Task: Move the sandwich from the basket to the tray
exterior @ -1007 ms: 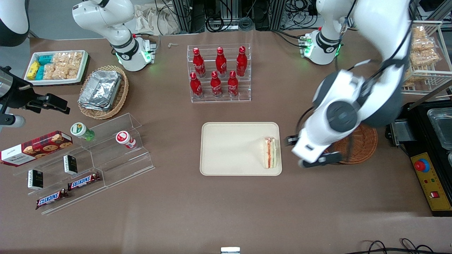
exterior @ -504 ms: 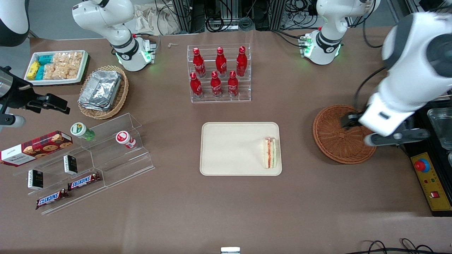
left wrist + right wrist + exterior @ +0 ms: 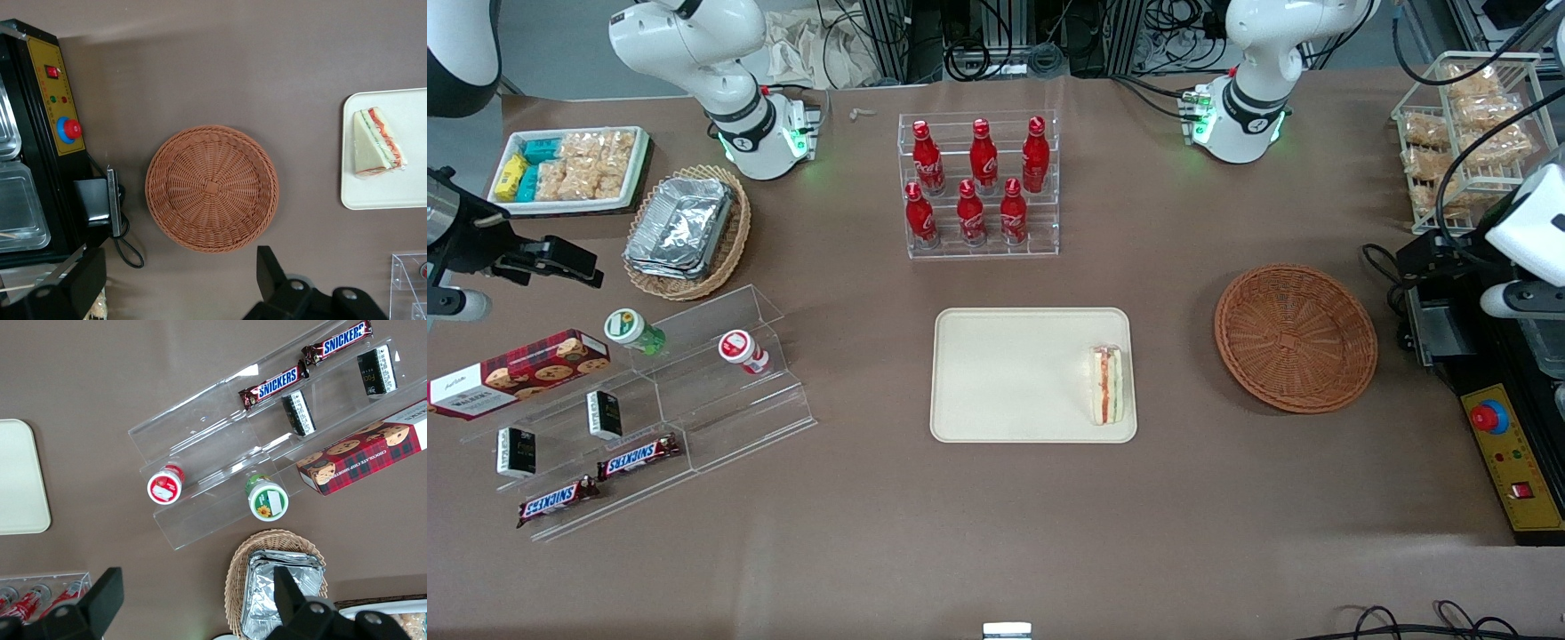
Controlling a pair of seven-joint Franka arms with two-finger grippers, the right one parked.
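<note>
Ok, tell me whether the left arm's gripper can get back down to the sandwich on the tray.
Probably yes. The gripper hangs open, high above the basket. The sandwich lies uncovered at the tray's edge nearest the basket, and nothing stands between them.

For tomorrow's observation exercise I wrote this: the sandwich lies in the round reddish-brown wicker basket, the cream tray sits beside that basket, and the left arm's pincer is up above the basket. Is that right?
Not quite. The basket holds nothing; the sandwich lies on the tray, near its basket-side edge. The left wrist view shows this, and the front view agrees. The rest stands: tray beside basket, pincer above the basket, open.
</note>
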